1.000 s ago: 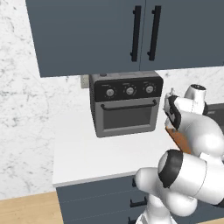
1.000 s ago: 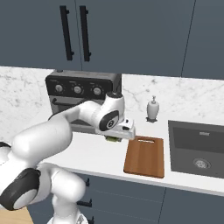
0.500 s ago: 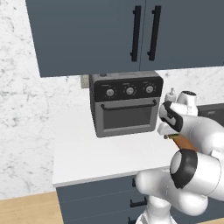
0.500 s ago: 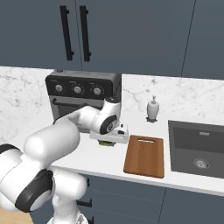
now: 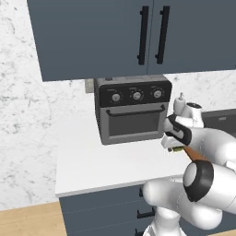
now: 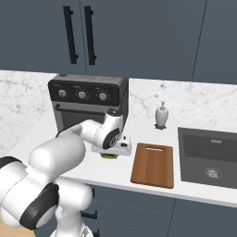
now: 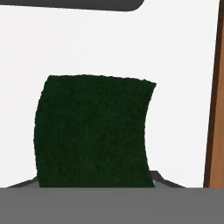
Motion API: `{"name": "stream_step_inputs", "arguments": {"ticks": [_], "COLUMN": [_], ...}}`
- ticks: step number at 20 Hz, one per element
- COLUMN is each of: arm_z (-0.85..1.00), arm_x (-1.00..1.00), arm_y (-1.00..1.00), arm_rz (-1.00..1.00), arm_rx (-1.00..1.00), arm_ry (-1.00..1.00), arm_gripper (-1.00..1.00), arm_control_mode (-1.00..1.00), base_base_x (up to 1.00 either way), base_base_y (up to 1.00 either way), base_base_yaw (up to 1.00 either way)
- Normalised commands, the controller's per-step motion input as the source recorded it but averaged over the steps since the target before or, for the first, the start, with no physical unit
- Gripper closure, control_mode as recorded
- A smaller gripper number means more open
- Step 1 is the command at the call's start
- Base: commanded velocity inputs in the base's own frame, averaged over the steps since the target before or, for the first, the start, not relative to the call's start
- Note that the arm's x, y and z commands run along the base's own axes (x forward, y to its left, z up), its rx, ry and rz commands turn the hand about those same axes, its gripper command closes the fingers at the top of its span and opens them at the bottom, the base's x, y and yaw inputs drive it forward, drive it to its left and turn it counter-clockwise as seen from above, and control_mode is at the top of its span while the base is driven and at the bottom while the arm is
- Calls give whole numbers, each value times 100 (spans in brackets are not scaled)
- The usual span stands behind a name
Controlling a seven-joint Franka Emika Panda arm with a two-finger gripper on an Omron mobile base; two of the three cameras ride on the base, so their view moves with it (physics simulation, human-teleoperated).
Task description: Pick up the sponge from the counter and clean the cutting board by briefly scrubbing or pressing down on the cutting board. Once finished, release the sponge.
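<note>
A white robot arm reaches over a white kitchen counter, its gripper pointing down just to the left of a reddish-brown cutting board. Under the hand, a sliver of the yellow-green sponge peeks out. In the hand view the sponge's dark scouring face looms large and close between the gripper's tips, so the jaws appear narrowed and clamped on it. Whether the sponge is lifted clear of the counter or resting on it is hard to tell from these angles.

In the right base view the board lies at about 3 o'clock from the gripper, close by but not touching; in the hand view its wooden edge runs down the right side. A dark toaster oven stands behind at about 11 o'clock, a soap dispenser at about 1 o'clock, and a sink beyond the board.

To do this step well, the arm should probably raise the sponge just enough to clear the board's edge, carry it sideways over the middle of the board, then press straight down with the grip kept firm so the sponge does not slip.
</note>
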Motion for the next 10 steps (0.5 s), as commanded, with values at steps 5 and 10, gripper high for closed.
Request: {"name": "stream_step_inputs", "arguments": {"ticks": [5, 10], "arm_z": [-25, -27], "arm_x": [23, 21], "arm_y": [5, 9], "arm_rz": [5, 5], "arm_rx": [0, 0], "arm_ry": [-2, 0], "arm_gripper": [100, 100], "arm_control_mode": [-100, -100], "base_base_x": [0, 0], "base_base_y": [0, 0], "base_base_yaw": [0, 0]}}
